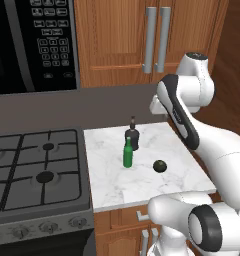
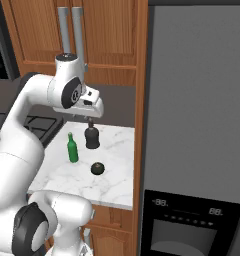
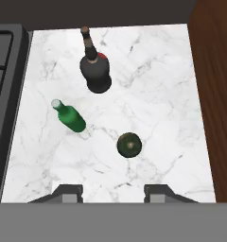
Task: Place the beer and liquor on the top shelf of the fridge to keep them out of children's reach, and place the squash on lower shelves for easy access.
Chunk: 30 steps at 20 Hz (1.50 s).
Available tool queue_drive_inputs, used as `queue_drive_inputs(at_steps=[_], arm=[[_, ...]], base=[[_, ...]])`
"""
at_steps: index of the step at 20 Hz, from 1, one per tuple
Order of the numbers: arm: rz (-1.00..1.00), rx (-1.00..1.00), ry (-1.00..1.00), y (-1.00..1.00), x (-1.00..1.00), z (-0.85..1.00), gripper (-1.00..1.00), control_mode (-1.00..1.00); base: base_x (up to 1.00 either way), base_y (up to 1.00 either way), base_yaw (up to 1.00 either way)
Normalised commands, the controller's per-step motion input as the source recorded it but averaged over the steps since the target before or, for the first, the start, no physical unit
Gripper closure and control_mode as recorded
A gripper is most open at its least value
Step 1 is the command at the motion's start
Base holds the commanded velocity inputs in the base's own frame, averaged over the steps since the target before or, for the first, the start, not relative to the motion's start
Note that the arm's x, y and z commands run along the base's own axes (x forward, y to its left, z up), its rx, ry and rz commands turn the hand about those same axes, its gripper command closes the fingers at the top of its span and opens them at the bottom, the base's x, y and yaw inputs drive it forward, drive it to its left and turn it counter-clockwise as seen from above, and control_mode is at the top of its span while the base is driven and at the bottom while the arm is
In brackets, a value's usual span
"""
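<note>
Hand (image 3: 113, 193) apart, above squash.

marble counter (image 1: 142, 185), gas stove (image 1: 37, 170), microwave (image 1: 32, 45)

The marble tabletop (image 1: 142, 185) is seen from behind and above by both base views, one from the left, one from the right. It is looked straight down upon from closer overhead by the hand view, above the end effector (image 3: 114, 194).
</note>
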Motion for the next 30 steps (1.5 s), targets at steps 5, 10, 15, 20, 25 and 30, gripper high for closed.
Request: queue_drive_inputs(at_steps=[5, 10, 15, 20, 25, 30], arm=[[0.00, 0.00, -0.03, -0.01, -0.09, -0.30, -1.00, -1.00], [0.00, 0.00, -0.21, 0.00, -0.33, -0.64, -1.00, -1.00], [0.00, 0.01, -0.25, 0.08, -0.29, -0.56, -1.00, -1.00], [0.00, 0.01, -0.08, 0.34, -0.02, -0.32, -1.00, -1.00], [0.00, 0.00, 0.00, 0.49, 0.05, -0.07, -1.00, -1.00], [0.00, 0.00, 0.01, 0.41, 0.30, -0.05, -1.00, -1.00]], base=[[0.00, 0.00, 0.00], [0.00, 0.00, 0.00], [0.00, 0.00, 0.00], [0.00, 0.00, 0.00], [0.00, 0.00, 0.00], [0.00, 0.00, 0.00]])
